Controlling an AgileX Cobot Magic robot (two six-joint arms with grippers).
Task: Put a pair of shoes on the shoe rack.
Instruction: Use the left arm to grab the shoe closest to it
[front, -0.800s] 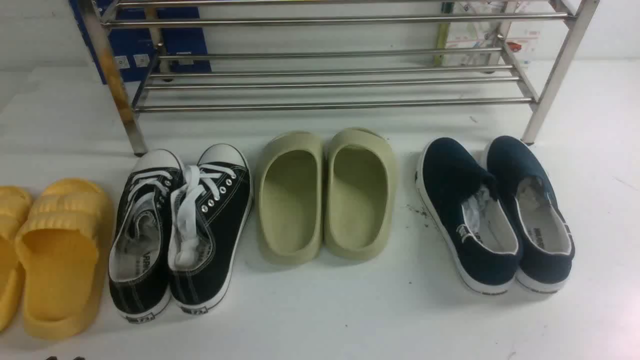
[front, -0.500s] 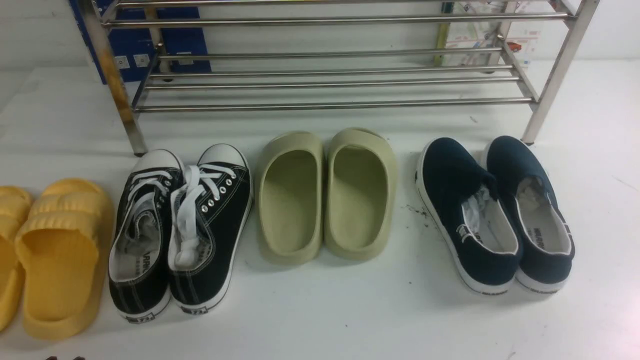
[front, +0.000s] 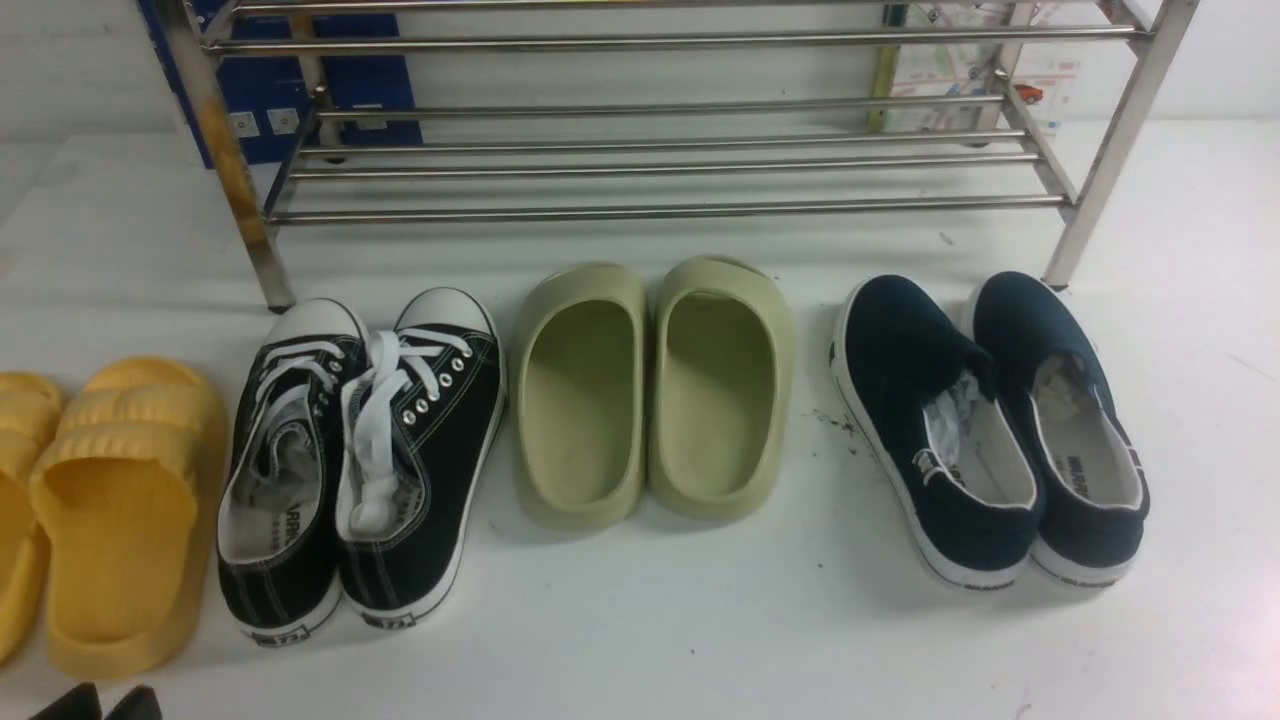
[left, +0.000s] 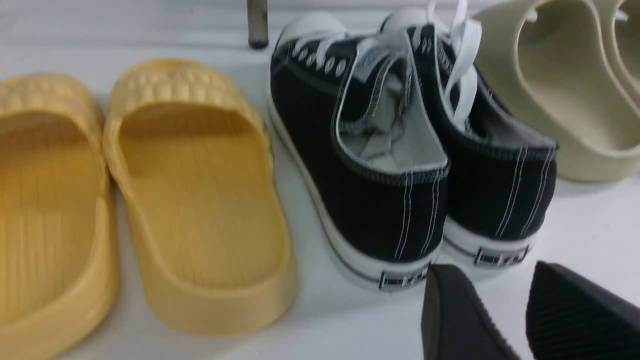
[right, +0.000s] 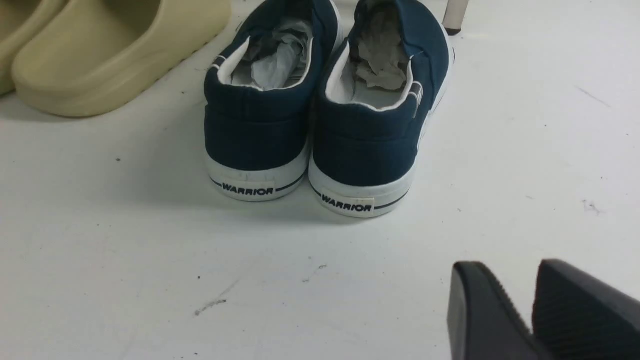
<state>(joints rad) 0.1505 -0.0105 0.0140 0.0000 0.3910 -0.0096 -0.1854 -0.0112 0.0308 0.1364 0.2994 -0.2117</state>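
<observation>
Robotics lab bench, by its look: paper-stuffed navy slip-ons (front: 985, 440) stood on a scuffed white tabletop (front: 700, 620) before a steel shoe rack (front: 650, 211), a blue box (front: 375, 85) behind.

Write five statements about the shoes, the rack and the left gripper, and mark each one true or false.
1. The black sneakers stand on the shoe rack. False: they are on the white surface in front of it.
2. The olive slippers sit between the black sneakers and the navy slip-ons. True.
3. The yellow slippers lie on the sneakers' right. False: they lie on their left.
4. Crumpled paper is stuffed inside the navy slip-ons. True.
5. The left gripper grips a sneaker. False: its jaws are apart and empty, just behind the heels.
</observation>
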